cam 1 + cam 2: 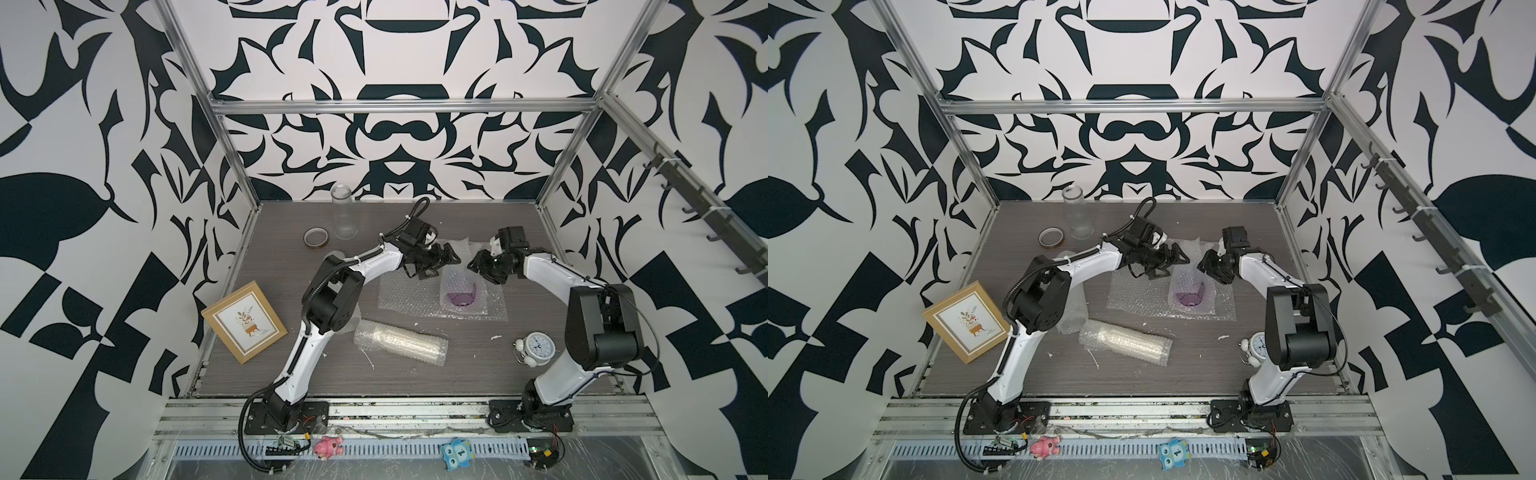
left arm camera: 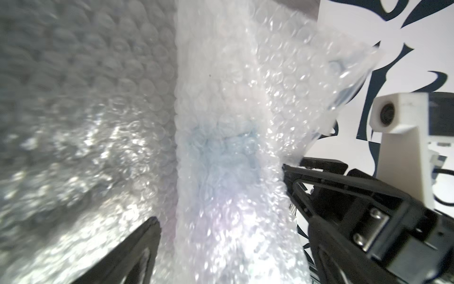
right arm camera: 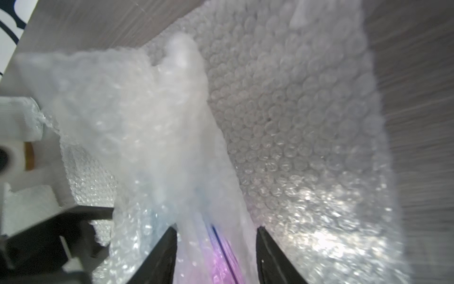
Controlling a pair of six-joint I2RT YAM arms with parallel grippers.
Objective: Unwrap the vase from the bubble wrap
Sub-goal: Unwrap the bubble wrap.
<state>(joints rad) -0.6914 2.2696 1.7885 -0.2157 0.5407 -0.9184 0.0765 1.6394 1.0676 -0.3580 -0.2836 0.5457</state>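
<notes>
On your tabletop [image 1: 415, 378], the vase [image 1: 461, 297] lies on the flat bubble wrap [image 1: 399, 295], centre; a rolled tube [image 1: 401, 340] lies nearer; frame [image 1: 244, 321] left; tape roll [image 1: 316, 238] and jar [image 1: 344, 212] far left; clock [image 1: 536, 344] near right.

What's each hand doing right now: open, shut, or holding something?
Left hand: open wide, bubble wrap between its fingers, not clamped.
Right hand: open, bubble wrap between its fingers, no clear grip.

vase [image 1: 462, 297]: purple, translucent, lying on its side inside a loose wrap sleeve, right of centre on the surface [image 1: 415, 382] | bubble wrap [image 1: 399, 297]: clear, bubbled; sheet spread flat underneath, sleeve's far end lifted up
</notes>
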